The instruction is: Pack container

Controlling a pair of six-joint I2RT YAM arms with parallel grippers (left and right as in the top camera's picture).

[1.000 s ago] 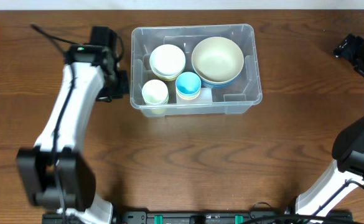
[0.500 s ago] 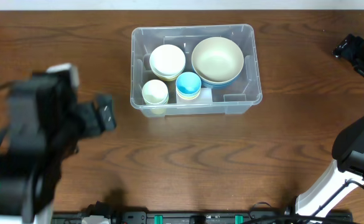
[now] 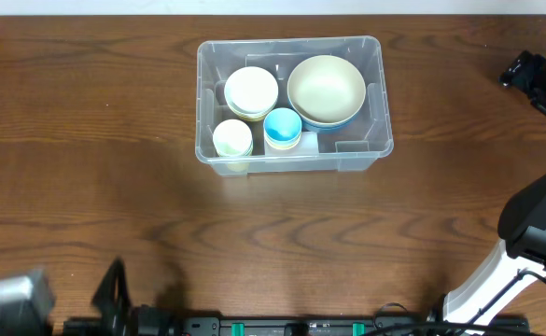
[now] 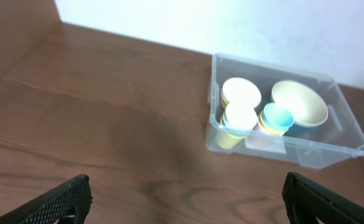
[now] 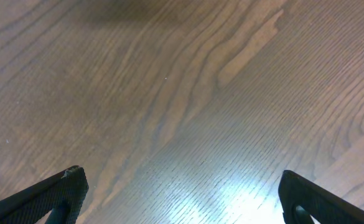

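The container is a box of clear plastic, rectangular with rounded corners and a thick rim, and its walls are smooth and a little glossy. It stands on the bench, ahead of the left gripper and somewhat to the right of its middle line, well apart from it.

Inside are round things of matte, pastel plastic:
- a wide cream bowl sitting in a blue bowl
- beside them a smaller white bowl, nested in another one
- nearer to the left gripper, a blue cup and a pale yellow cup, side by side

The left gripper has its two dark, ribbed fingers spread wide and holds nothing. The right gripper is also spread wide, empty, and looks straight down on bare wood with a bright glare patch between its fingers.

The bench is dark brown wood with long, wavy grain lines and a light sheen. Behind the container, at the far edge of the bench, a plain white wall is visible.
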